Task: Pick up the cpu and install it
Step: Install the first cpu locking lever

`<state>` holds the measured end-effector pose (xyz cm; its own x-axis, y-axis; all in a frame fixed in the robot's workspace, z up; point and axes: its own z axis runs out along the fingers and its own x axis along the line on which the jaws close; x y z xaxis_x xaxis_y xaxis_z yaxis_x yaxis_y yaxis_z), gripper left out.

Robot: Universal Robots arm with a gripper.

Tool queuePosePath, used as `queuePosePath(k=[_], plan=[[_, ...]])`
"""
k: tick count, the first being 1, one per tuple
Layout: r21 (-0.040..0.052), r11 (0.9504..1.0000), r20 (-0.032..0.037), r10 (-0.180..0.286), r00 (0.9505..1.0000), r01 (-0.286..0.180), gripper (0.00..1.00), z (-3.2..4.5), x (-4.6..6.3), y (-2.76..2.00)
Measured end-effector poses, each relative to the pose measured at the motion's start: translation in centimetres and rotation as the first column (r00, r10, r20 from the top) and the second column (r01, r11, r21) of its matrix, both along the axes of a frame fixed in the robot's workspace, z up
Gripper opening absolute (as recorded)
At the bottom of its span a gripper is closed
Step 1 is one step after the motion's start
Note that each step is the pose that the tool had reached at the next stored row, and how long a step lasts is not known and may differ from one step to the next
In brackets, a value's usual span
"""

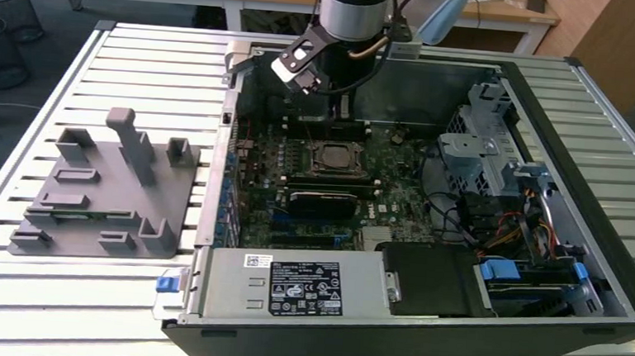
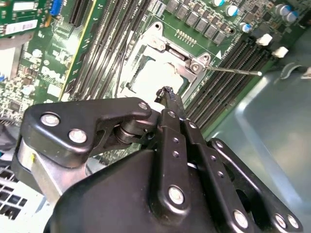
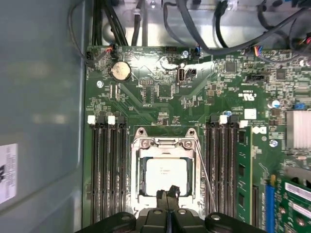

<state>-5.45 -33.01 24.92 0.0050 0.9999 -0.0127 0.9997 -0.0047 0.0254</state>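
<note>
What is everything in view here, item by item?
cpu: one, pale silver, inside the socket frame.
socket frame: one, metal, on the motherboard.
motherboard: one, green, inside the computer case.
coin cell: one, silver, on the motherboard.
power supply: one, silver, inside the case.
computer case: one, black, open, on the table.
tray: one, grey, on the table, at the exterior view's left.
table: one, slatted metal.
arm: one, grey, over the case.
claw: one, black, shut, over the cpu's edge.

Likely a robotics lab: opened computer case (image 1: 395, 350) on slatted metal bench (image 1: 137, 51).
</note>
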Motion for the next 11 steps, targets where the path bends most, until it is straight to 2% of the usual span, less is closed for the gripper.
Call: queuePosePath(k=[5, 11], plan=[[0.0002, 1.0000, 0.0001, 0.000, 1.0000, 0.000, 0.11, 1.29, 0.0, 0.00], [0.0001, 1.0000, 0.0000, 0.000, 1.0000, 0.000, 0.11, 3.46, 0.0, 0.01]])
